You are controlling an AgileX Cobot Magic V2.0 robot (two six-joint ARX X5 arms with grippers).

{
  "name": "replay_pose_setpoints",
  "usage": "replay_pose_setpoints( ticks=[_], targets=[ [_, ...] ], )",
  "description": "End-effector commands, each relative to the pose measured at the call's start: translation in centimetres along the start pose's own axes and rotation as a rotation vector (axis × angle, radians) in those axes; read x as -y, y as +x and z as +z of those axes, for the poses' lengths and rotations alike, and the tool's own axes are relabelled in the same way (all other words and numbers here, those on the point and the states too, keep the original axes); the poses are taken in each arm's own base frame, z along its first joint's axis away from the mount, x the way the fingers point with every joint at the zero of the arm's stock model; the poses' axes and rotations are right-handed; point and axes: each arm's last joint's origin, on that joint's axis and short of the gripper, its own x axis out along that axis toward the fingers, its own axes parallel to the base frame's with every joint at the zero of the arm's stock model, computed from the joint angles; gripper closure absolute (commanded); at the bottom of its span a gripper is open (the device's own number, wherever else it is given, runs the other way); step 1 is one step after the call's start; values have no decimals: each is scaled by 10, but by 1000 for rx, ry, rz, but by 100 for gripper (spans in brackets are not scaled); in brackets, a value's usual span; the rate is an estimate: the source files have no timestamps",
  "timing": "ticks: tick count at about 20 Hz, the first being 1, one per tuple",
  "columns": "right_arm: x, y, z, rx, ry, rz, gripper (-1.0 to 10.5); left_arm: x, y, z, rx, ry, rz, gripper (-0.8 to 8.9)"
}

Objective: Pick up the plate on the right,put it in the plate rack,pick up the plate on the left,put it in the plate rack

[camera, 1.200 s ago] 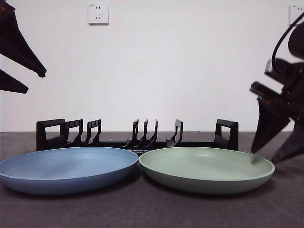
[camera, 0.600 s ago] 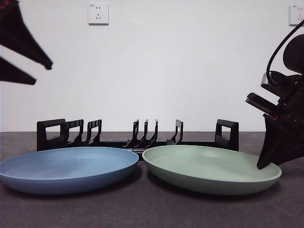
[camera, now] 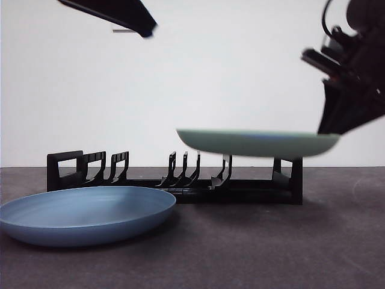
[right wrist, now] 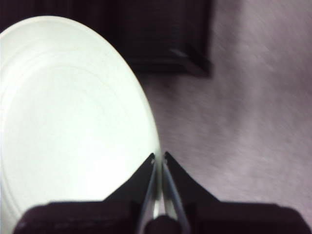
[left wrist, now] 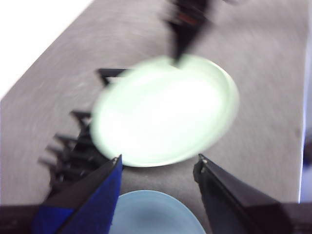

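My right gripper (camera: 328, 133) (right wrist: 159, 156) is shut on the right rim of the green plate (camera: 255, 142) (right wrist: 73, 122), which hangs level in the air above the right end of the black plate rack (camera: 174, 177). The left wrist view shows that green plate (left wrist: 163, 109) from above, held by the other arm's gripper (left wrist: 178, 58). On the table at the front left lies the blue plate (camera: 84, 214) (left wrist: 156, 214). High at the upper left hovers my left gripper (camera: 147, 29) (left wrist: 158, 163), open and empty, well above the blue plate.
The rack (left wrist: 73, 156) stretches along the back of the dark table (camera: 271, 253), with loop handles at both ends and curved prongs between. A white wall stands behind it.
The right gripper has lifted the green plate off the table to above the rack's right end. The left arm has swung inward and higher over the table.
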Motion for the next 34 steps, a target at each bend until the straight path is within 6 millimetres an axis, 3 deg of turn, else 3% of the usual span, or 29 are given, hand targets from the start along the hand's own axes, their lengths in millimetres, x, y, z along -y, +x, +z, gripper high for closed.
replay_pose_setpoints(
  ticks=[1, 6, 10, 14, 16, 22, 25, 27, 28, 32, 34],
  targets=[
    [-14, -8, 6, -1, -47, 19, 959, 18, 15, 4, -47, 166, -36, 553],
    [-34, -14, 8, -36, -108, 45, 959, 52, 52, 1, -176, 338, -109, 553],
    [-36, -13, 4, -69, -111, 45, 959, 56, 70, -2, -214, 354, -73, 557],
    [-37, -13, 3, -85, -114, 44, 959, 55, 72, 0, -193, 351, -51, 593],
    [-37, -13, 3, -84, -115, 44, 959, 56, 72, 0, -197, 352, -54, 817],
    [-37, -15, 3, -76, -123, 45, 957, 56, 72, 0, -197, 351, -55, 822],
    [-40, -20, 5, -28, -148, 48, 899, 56, 72, 0, -182, 345, -75, 822],
    [-44, -29, 8, 44, -176, 59, 716, 57, 72, 2, -174, 323, -70, 822],
    [-46, -36, 10, 92, -191, 66, 687, 58, 72, 3, -169, 303, -67, 822],
    [-63, -75, 17, 361, -256, 102, 691, 52, 69, 14, -116, 97, -78, 822],
    [-69, -96, 17, 504, -276, 64, 695, 39, 66, 21, -88, -46, -28, 822]
  ],
)
